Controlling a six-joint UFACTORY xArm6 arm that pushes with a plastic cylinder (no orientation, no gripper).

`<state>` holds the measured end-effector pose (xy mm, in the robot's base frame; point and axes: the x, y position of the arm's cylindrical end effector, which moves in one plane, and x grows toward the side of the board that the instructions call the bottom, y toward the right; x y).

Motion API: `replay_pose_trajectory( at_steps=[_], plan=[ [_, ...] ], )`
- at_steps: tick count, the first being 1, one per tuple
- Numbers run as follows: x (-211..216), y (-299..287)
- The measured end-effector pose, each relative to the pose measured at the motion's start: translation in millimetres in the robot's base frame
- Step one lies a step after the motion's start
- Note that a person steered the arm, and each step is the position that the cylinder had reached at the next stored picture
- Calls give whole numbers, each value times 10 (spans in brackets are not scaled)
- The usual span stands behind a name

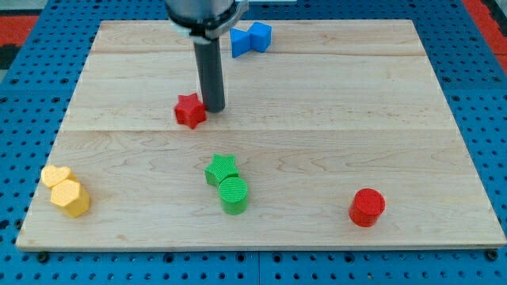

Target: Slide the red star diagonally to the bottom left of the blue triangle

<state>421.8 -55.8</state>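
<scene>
The top of the arm is cut off by the view's top edge, so only a dark housing and the straight rod below it show. The rod hides no part of the blue triangle (241,43), whose left edge lies just to the right of it, and the blue cube (260,35) touching the triangle's right side is clear of it. There is no pincer on this arm to be open or closed, only my tip (214,108), resting on the board.

The red star (189,110) sits just to the view's left of my tip, touching it or nearly so; the exact contact is hard to make out. The triangle lies toward the view's top from my tip, slightly to the right, well apart from the star.

Toward the view's bottom from my tip, a green star (222,169) and a green cylinder (233,195) sit pressed together. Far to the bottom left, a yellow heart (55,176) touches a yellow hexagon block (70,198) near the board's corner. A red cylinder (367,207) stands alone to the bottom right.

The surface is a pale wooden board (356,119) made of planks, lying on a blue pegboard (483,119) dotted with holes. A red patch shows at the view's top corners, cut off by the frame.
</scene>
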Motion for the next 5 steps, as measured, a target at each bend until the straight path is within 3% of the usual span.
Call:
replay_pose_trajectory(
  at_steps=[1,2,3,4,5],
  plan=[
    [40,45],
    [76,-748],
    [-217,-1295],
    [-872,-1481],
    [-385,-1290]
  ],
)
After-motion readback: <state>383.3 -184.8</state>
